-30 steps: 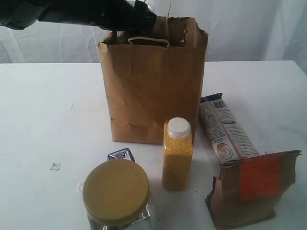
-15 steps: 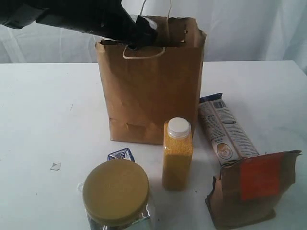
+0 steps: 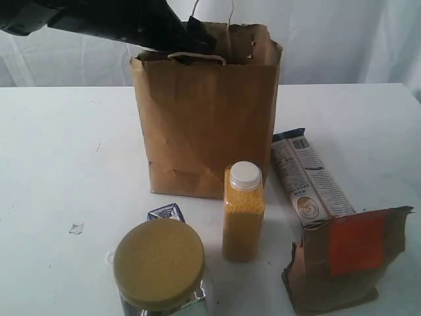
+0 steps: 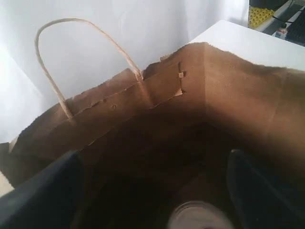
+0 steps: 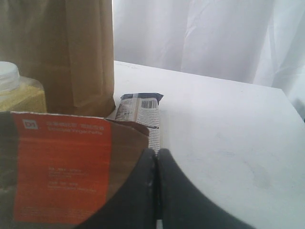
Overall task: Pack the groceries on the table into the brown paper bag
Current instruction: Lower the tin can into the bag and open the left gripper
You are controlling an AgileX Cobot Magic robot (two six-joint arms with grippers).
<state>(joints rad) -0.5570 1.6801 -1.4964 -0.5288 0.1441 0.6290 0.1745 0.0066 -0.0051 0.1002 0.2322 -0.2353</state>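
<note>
Brown paper bag upright at back-centre of table, mouth open. Silver-topped dark can low inside bag. Left gripper in bag mouth, jaws spread wide, nothing between them, well above can.

In front of bag: white-capped bottle, tan-lidded jar, small carton just behind jar. Long packet and brown pouch to right.

Right gripper pinched fully together, empty, just beside pouch; contact unclear.
</note>
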